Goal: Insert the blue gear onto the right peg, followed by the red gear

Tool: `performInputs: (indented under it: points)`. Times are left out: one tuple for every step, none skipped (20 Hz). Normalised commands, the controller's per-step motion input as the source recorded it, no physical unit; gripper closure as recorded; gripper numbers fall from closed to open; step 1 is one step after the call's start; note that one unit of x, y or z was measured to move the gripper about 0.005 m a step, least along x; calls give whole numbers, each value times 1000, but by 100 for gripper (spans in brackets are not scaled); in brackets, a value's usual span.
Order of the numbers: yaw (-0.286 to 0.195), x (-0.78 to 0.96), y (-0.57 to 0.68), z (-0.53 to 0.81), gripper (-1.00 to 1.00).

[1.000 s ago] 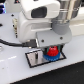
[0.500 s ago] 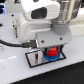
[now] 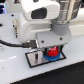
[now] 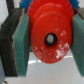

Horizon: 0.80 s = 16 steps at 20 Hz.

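The arm (image 3: 37, 15) is a bulky white shell with rounded, smooth housings and a grey cylindrical wrist section (image 3: 64, 17) — darker than the rest. Below sits the gripper (image 3: 50, 44), a boxy light grey body. A black cable (image 3: 11, 44) trails off toward the exterior view's left. Up close, the fingers (image 4: 8, 47) are black with teal pads (image 4: 21, 47) — flat and rectangular.
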Motion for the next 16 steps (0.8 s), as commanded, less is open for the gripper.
performInputs:
  points:
    - [0,0,-17,0,-100]
    - [0,26,-23,0,-100]
    - [0,-26,0,0,-100]
    - [0,-43,0,103,-100]
    - [0,0,80,134,-100]
    - [0,11,120,129,-100]
    - [0,0,83,177,-100]
    - [0,0,37,109,-100]
    - [0,0,0,60,-100]
    - [0,-2,49,482,-100]
    - [0,13,50,569,-100]
    - [0,4,86,643,-100]
    - [0,-9,170,712,-100]
    - [0,-11,170,747,-100]
    - [0,-9,193,769,-100]
    - [0,-15,177,780,-100]
